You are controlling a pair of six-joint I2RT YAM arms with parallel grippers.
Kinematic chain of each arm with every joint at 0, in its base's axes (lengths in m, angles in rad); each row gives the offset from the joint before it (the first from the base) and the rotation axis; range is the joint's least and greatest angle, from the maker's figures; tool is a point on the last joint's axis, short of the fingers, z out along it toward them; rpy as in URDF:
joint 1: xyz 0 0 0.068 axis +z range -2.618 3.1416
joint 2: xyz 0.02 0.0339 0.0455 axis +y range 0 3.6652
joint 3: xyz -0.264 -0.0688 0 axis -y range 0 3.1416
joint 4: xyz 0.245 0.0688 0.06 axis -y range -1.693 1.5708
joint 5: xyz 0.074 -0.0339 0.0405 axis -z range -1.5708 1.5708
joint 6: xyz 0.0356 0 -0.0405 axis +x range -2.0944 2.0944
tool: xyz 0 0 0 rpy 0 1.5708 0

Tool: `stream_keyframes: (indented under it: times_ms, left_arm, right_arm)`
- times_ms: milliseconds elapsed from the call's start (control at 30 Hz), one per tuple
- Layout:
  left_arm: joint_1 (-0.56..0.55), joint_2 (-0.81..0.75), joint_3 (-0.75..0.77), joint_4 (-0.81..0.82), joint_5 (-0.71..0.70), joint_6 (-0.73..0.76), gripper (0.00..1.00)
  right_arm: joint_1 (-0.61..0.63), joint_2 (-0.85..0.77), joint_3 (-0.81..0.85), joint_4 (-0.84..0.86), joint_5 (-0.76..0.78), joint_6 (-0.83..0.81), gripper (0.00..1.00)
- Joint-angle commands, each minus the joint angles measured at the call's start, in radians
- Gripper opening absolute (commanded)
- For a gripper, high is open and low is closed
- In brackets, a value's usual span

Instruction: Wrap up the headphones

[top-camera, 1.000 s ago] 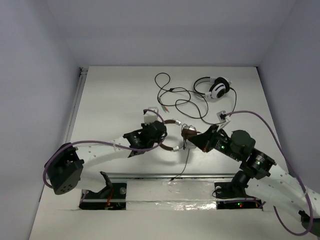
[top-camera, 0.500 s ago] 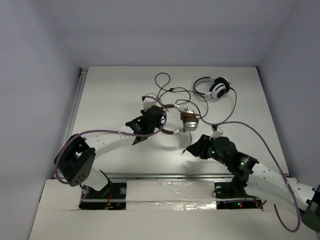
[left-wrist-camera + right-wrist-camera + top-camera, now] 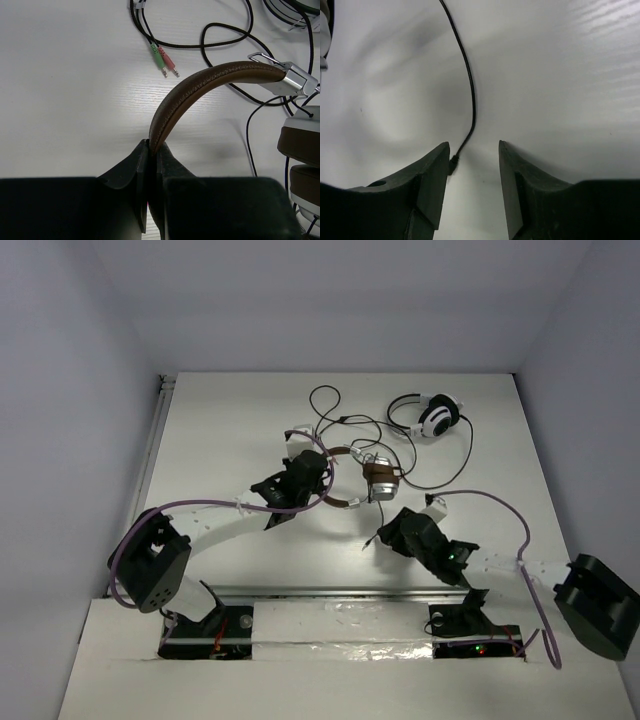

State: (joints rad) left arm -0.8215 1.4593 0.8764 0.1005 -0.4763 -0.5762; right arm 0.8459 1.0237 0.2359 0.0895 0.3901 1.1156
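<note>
The left gripper (image 3: 152, 150) was clamped shut on the brown headband (image 3: 200, 87) of the headphones (image 3: 365, 480), which lay mid-table. Over the last second the headphones had been carried farther up the table. The right gripper (image 3: 474, 155) had opened and backed off to their near side, with the loose end of the thin black cable (image 3: 468, 80) lying between its parted jaws. Wrapping looked barely begun. Just beyond the headphones lay white-and-black headphones (image 3: 432, 417). The table (image 3: 220, 430) was plain white, boxed in by pale grey walls (image 3: 330, 300).
</note>
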Motion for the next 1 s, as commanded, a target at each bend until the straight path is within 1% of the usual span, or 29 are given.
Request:
stream_keyframes:
  times_ms: [0,33,67,100,167,233,300,333,400,467,500,600,633,700,833,967]
  left_arm:
    - [0.004,-0.019,0.027,0.108,0.013,-0.011,0.0]
    - [0.004,-0.02,0.027,0.111,0.013,-0.011,0.0]
    - [0.004,-0.019,0.024,0.113,0.016,-0.011,0.0]
    - [0.004,-0.02,0.022,0.116,0.016,-0.011,0.0]
    - [0.004,-0.024,0.016,0.119,0.018,-0.01,0.0]
    - [0.004,-0.028,0.01,0.126,0.016,-0.008,0.0]
    - [0.004,-0.034,0.004,0.128,0.015,-0.007,0.0]
    - [0.004,-0.037,0.001,0.13,0.015,-0.005,0.0]
    - [0.004,-0.045,-0.007,0.134,0.01,-0.002,0.0]
    - [0.004,-0.054,-0.014,0.139,0.011,-0.001,0.0]
    - [0.004,-0.054,-0.017,0.143,0.013,0.002,0.0]
    - [0.004,-0.053,-0.028,0.153,0.013,0.006,0.0]
    - [0.004,-0.053,-0.031,0.154,0.013,0.006,0.0]
    - [0.004,-0.053,-0.037,0.16,0.008,0.009,0.0]
    - [0.013,-0.053,-0.03,0.159,0.001,0.021,0.0]
    - [0.022,-0.051,-0.01,0.146,-0.025,0.036,0.0]
  right_arm:
    - [0.009,0.132,0.072,0.111,0.125,0.001,0.48]
    - [0.009,0.133,0.081,0.115,0.142,0.001,0.47]
    - [0.009,0.186,0.091,0.113,0.157,0.0,0.46]
    - [0.009,0.209,0.118,0.107,0.171,-0.011,0.43]
    - [0.009,0.268,0.141,0.104,0.182,-0.013,0.4]
    - [0.009,0.305,0.172,0.093,0.19,-0.017,0.33]
    - [0.009,0.354,0.187,0.064,0.205,-0.008,0.3]
    - [0.009,0.366,0.198,0.059,0.204,-0.01,0.29]
    - [0.009,0.397,0.207,0.05,0.199,-0.008,0.23]
    - [0.009,0.417,0.224,0.036,0.199,-0.01,0.21]
    - [0.009,0.426,0.232,0.032,0.202,-0.011,0.16]
    - [0.009,0.458,0.253,0.015,0.208,-0.011,0.07]
    - [0.018,0.463,0.253,0.016,0.207,-0.011,0.05]
    - [0.028,0.46,0.25,0.022,0.202,-0.008,0.0]
    - [0.094,0.397,0.238,0.003,0.231,0.006,0.0]
    - [0.241,0.265,0.224,-0.034,0.222,0.0,0.0]
